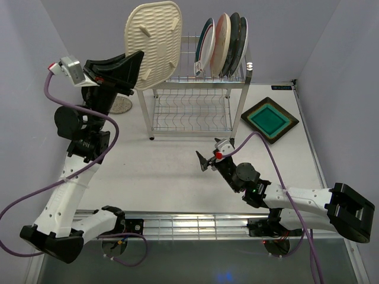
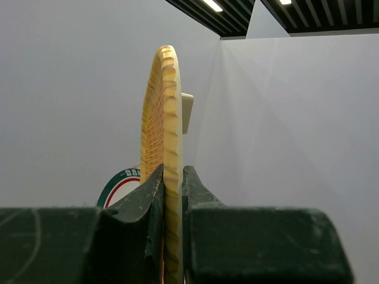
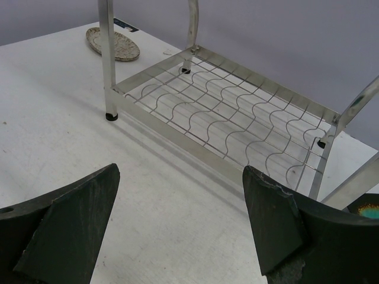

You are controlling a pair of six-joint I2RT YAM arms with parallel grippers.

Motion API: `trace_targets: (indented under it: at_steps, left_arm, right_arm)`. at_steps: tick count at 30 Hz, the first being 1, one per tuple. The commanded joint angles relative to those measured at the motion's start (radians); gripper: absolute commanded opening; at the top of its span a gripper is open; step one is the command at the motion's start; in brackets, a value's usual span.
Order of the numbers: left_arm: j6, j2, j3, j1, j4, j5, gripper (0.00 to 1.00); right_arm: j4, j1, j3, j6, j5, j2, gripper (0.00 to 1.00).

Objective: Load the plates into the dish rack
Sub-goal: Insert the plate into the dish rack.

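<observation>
The right gripper (image 1: pixel 208 152) hovers over the table (image 1: pixel 172 177), near side of the dish rack (image 1: pixel 195 109), jaws wide apart and empty. Right of the rack, the brown square plate (image 1: pixel 269 119) lies flat. Left of the rack, the small grey plate (image 1: pixel 122 105) lies partly behind the left arm. The left gripper (image 1: pixel 137 61) is clamped on the yellow woven plate (image 1: pixel 153 41), upright by the rack's upper left corner. Four plates (image 1: pixel 224 44) stand on edge in the upper tier, right half.

Left arm (image 1: pixel 77 171) rising from near-left edge of table (image 1: pixel 166 183), reaching high toward far-left corner. Left gripper (image 1: pixel 136 60) clamping rim of yellow plate (image 1: pixel 155 44). Right arm (image 1: pixel 296 198) stretching low toward centre, right gripper (image 1: pixel 210 154) gaping wide, gripping nothing.
</observation>
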Motion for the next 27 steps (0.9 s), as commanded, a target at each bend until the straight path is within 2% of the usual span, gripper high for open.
trace_targets:
  at_steps: [1,2,5,14,27]
  left_arm:
    - [0.138,0.028,0.061,-0.099,0.089,-0.116,0.0]
    - [0.166,0.039,0.067,-0.159,0.096,-0.144,0.0]
    - [0.255,0.083,0.09,-0.236,0.12,-0.243,0.0]
    - [0.36,0.224,0.208,-0.305,0.126,-0.443,0.0]
    - [0.433,0.367,0.323,-0.386,0.132,-0.566,0.0]
  right_arm:
    - [0.042,0.0,0.013,0.01,0.016,-0.03,0.9]
    - [0.042,-0.002,0.013,0.01,0.016,-0.031,0.9]
    - [0.04,-0.004,0.008,0.017,0.013,-0.039,0.9]
    - [0.032,-0.005,0.011,0.032,0.003,-0.037,0.9]
    - [0.026,-0.007,0.014,0.047,-0.007,-0.024,0.9]
